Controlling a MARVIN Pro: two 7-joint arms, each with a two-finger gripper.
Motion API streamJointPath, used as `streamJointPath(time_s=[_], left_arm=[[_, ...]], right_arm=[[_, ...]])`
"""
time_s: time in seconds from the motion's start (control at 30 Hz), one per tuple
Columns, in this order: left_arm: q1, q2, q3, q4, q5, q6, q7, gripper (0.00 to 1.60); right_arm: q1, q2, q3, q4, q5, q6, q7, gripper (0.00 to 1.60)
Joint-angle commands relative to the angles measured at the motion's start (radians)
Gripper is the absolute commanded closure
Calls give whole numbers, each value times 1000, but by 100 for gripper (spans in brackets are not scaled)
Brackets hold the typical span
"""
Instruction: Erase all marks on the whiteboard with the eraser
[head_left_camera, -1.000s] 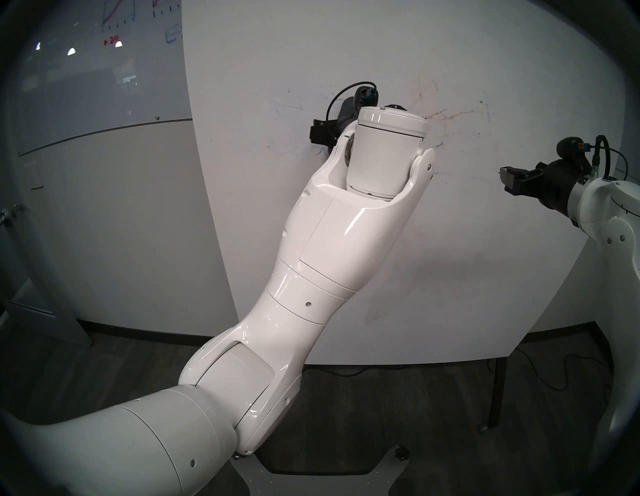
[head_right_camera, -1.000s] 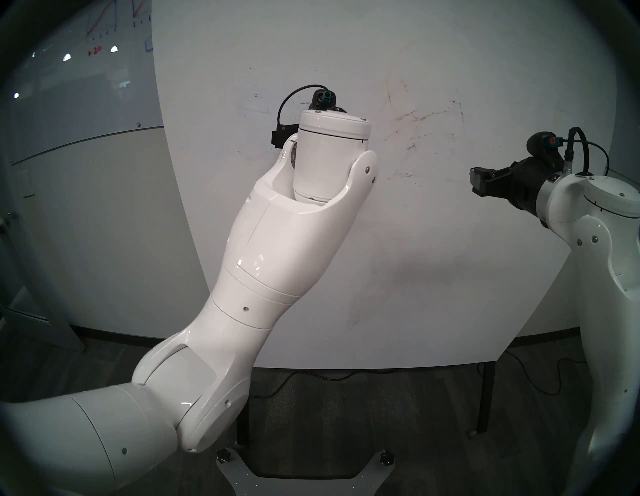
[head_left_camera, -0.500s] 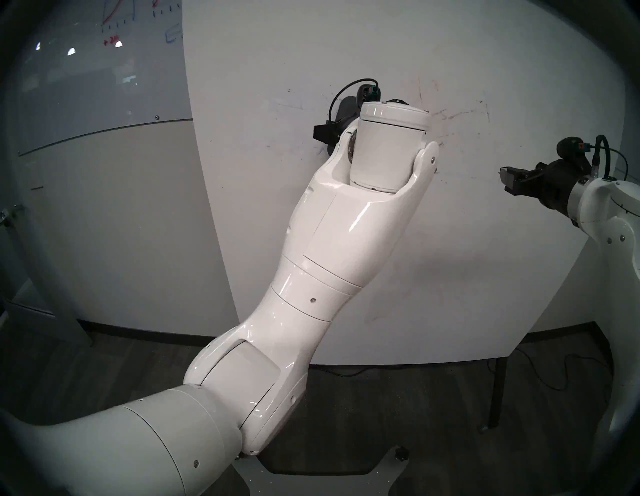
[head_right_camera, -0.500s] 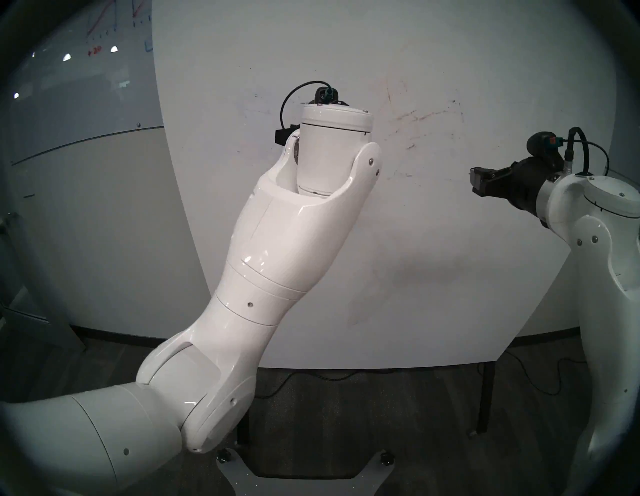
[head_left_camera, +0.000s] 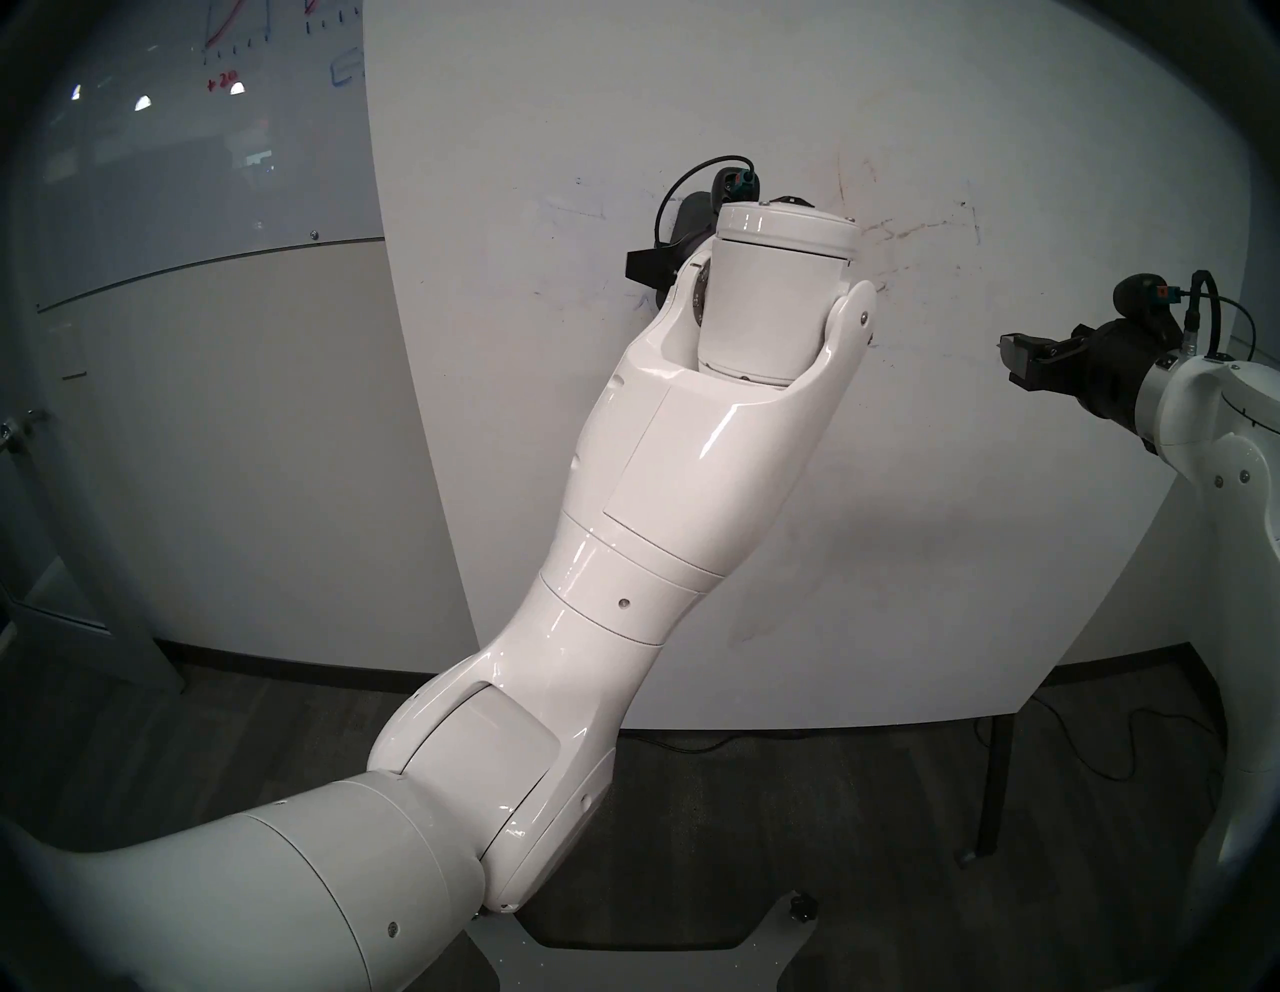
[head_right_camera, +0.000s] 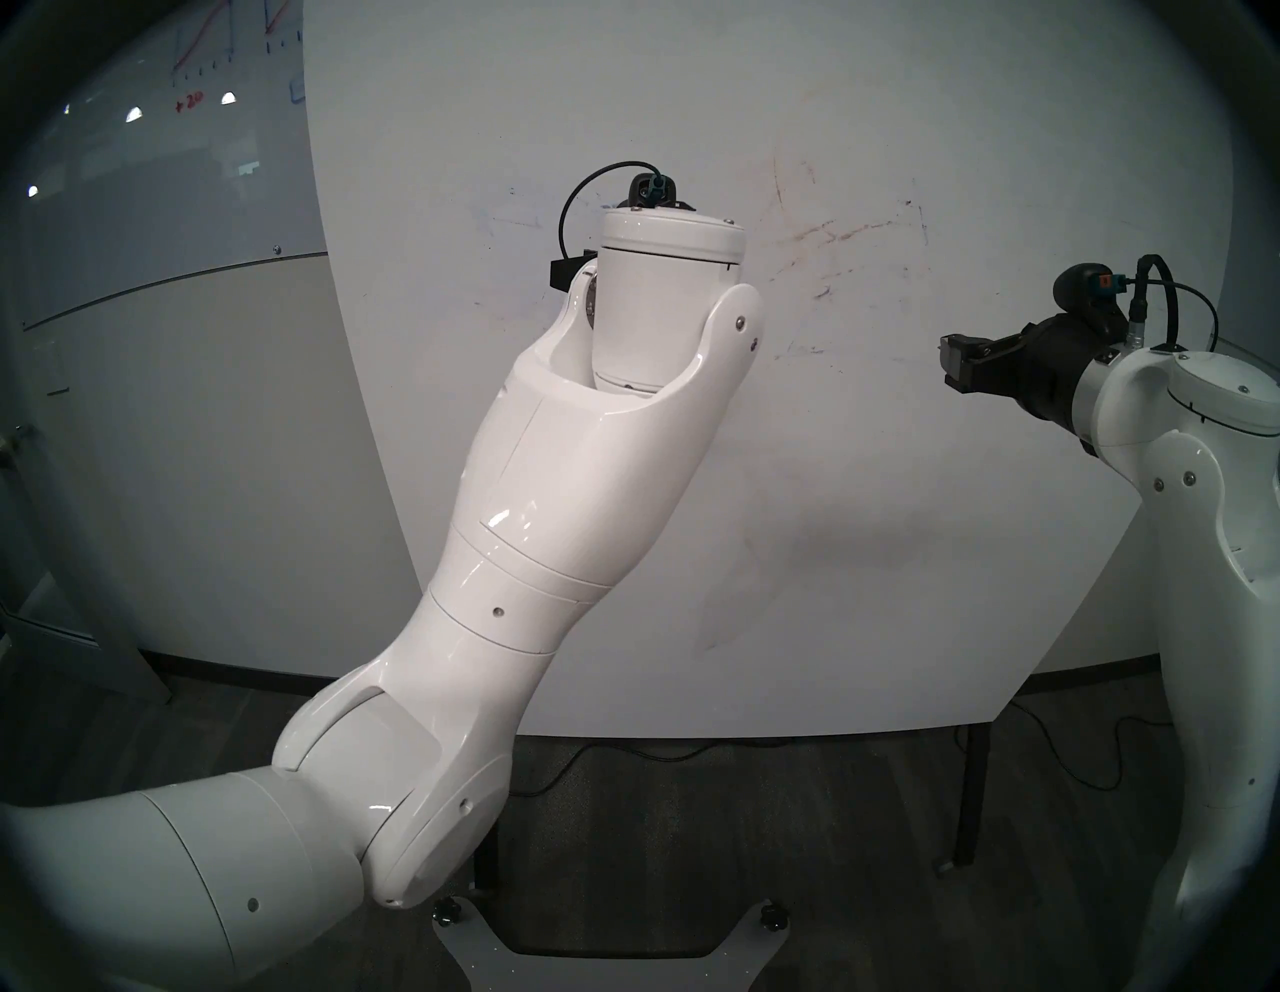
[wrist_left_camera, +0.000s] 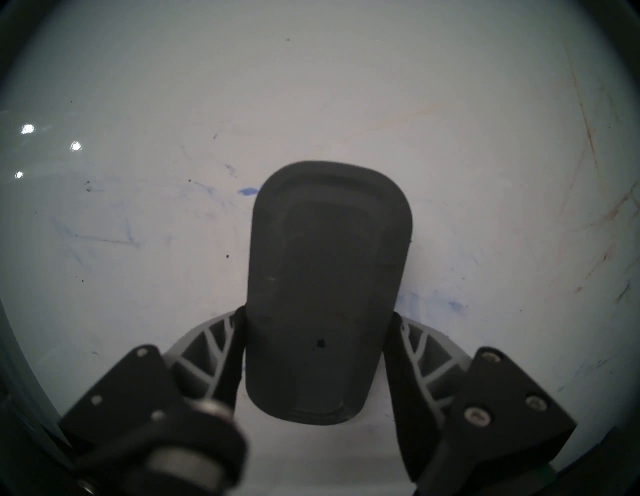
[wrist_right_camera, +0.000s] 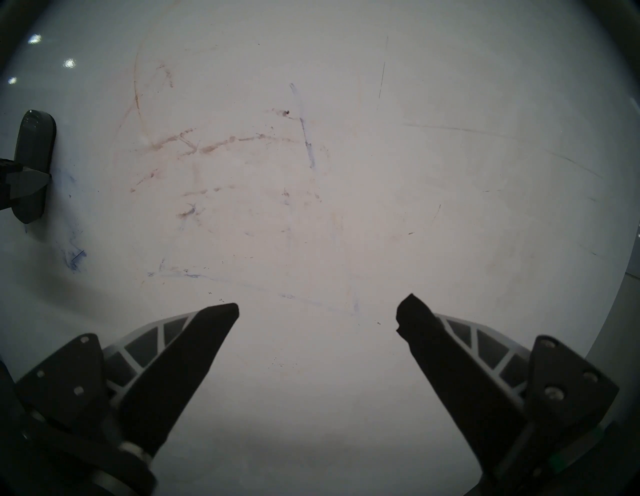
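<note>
The left claw (wrist_left_camera: 317, 346) is clamped on the eraser (wrist_left_camera: 329, 287), flat against the whiteboard (wrist_left_camera: 311, 86) so it can rub the marks (wrist_left_camera: 247, 191) beside it, while the right claw (wrist_right_camera: 317, 311) hangs apart, empty.

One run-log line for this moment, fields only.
left gripper: shut on eraser | eraser: against whiteboard | right gripper: open, empty | marks: blue smudges, brownish streaks remain

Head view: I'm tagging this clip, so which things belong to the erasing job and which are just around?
Job:
whiteboard
marks
eraser, clamped in the left gripper

Just around:
glass board with graph scribbles
right gripper, open, idle
</note>
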Motion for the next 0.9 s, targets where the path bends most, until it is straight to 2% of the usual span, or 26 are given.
streamJointPath(time_s=[0.0, 0.33, 0.87], left_arm=[[-51, -20, -67, -43, 12, -1, 65, 160], [-112, -34, -112, -52, 25, -1, 54, 160], [-186, -62, -136, -25, 72, -1, 12, 160]], right_arm=[[8, 4, 3, -5, -2, -6, 1, 0], [8, 3, 3, -5, -2, -6, 1, 0], [8, 3, 3, -5, -2, -6, 1, 0]])
